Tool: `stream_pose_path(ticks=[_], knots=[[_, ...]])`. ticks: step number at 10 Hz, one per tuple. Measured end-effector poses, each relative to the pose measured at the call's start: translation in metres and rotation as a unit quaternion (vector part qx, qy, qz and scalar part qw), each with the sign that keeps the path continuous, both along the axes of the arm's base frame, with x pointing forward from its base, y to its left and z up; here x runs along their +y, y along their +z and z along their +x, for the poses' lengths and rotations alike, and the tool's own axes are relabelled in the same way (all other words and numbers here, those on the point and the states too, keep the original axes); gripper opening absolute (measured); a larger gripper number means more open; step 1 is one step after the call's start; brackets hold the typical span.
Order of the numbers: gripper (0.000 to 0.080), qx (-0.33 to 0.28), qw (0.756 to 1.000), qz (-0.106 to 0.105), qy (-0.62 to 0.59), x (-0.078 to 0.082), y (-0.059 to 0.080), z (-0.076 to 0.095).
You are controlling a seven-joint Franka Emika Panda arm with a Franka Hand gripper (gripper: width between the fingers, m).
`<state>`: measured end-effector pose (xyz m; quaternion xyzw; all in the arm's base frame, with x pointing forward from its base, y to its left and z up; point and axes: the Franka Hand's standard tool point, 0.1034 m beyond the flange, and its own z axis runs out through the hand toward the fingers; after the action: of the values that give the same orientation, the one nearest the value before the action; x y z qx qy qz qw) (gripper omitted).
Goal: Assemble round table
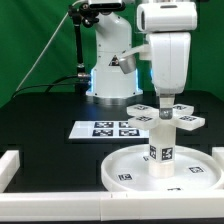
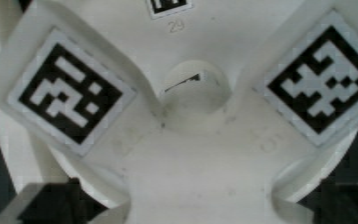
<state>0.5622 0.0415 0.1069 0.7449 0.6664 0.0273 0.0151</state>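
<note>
The large round disc lies flat at the front of the table. On its middle the short thick cylinder leg stands upright, tags on its side. The cross-shaped piece rests level on top of the leg. My gripper hangs straight down over the middle of the cross, open, with its fingertips right at the piece. In the wrist view the cross-shaped piece fills the picture, two tagged arms spreading out and the round leg showing below between them. The dark fingers flank its middle.
The marker board lies flat behind the disc, towards the exterior view's left. Low white rails run along the table's front and sides. The arm's base and a black stand are at the back.
</note>
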Motion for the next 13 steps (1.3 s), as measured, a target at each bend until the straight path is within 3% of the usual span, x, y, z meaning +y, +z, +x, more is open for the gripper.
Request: stream_pose_path(ticks=[5,7,10,13], knots=[[0.0649,0.004,1.000,-0.002,0.004,-0.0005,-0.0053,-0.0005],[0.0439,0.006,1.000,-0.003,-0.001,-0.0061,-0.0056,-0.0007],[0.0439,0.006,1.000,-0.002,-0.020,-0.0064,-0.0057,-0.0007],[0.0439,0.009,0.988,0.007,-0.153,-0.0062,-0.0058,-0.0012]])
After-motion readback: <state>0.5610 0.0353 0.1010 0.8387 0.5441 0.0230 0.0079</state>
